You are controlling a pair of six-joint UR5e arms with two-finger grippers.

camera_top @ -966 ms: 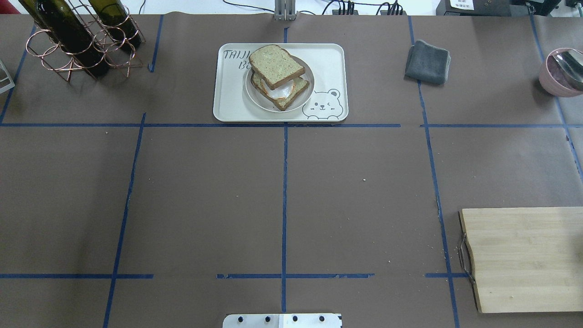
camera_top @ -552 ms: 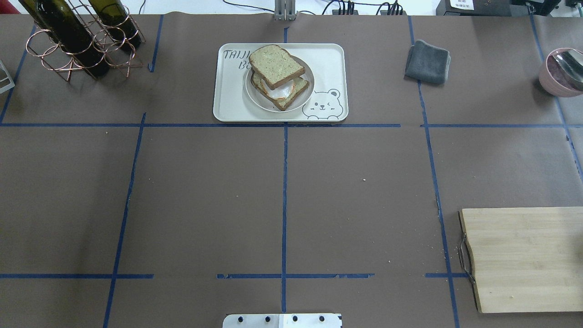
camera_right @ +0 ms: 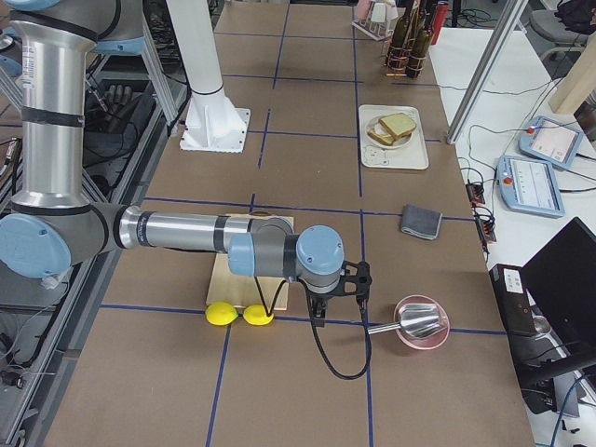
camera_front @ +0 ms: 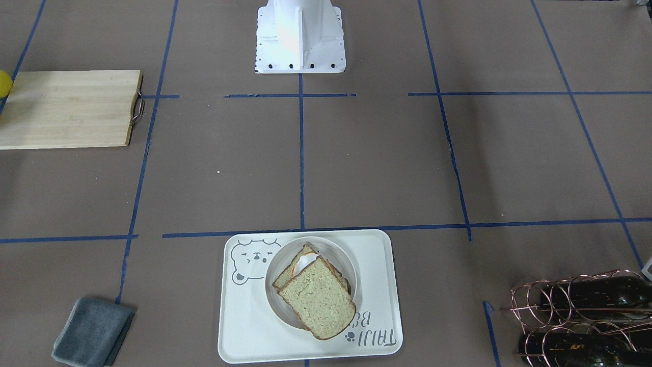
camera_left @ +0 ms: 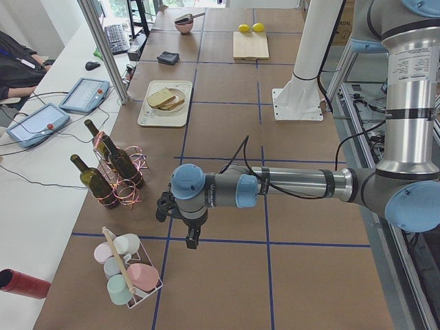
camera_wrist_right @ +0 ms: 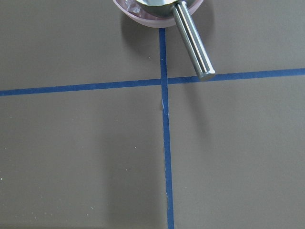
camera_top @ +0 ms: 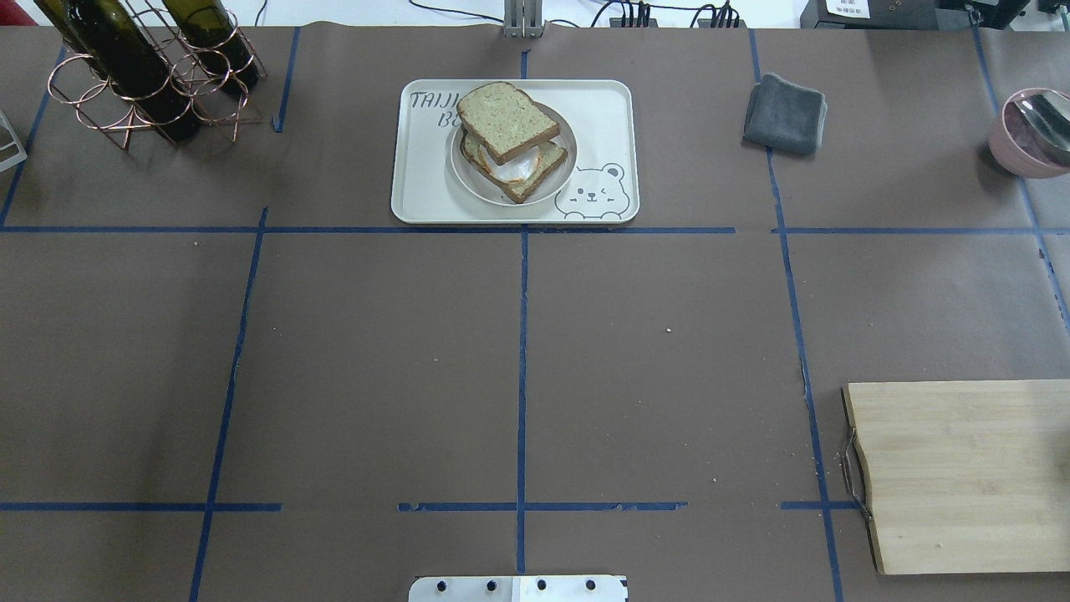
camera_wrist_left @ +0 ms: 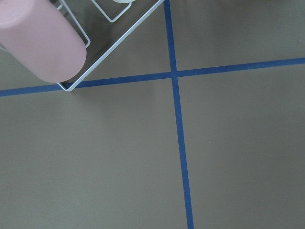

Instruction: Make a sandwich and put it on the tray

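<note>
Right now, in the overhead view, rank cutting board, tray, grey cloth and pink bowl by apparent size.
1. cutting board, though nearest the camera.
2. tray.
3. grey cloth and pink bowl: alike, bowl cropped.

"TAIJI BE…" txt on tray (camera_top: 603, 117), pt. hidden

One camera sits high behind the robot and looks down on the table (camera_top: 376, 351) and the tray (camera_top: 602, 109), and another sits across the table, faces the robot's base (camera_front: 299, 35) and sees the same tray, board (camera_top: 961, 477) and cloth (camera_top: 786, 113) turned round. Two side cameras stand far back at the table's ends and look along it, one with the left arm (camera_left: 289, 185) big and near, one with the right arm (camera_right: 186, 231), and both see the tray far off. The wrist cameras look straight down from close up, the left at a pink cup (camera_wrist_left: 40, 40), the right at a bowl (camera_wrist_right: 138, 18).
</note>
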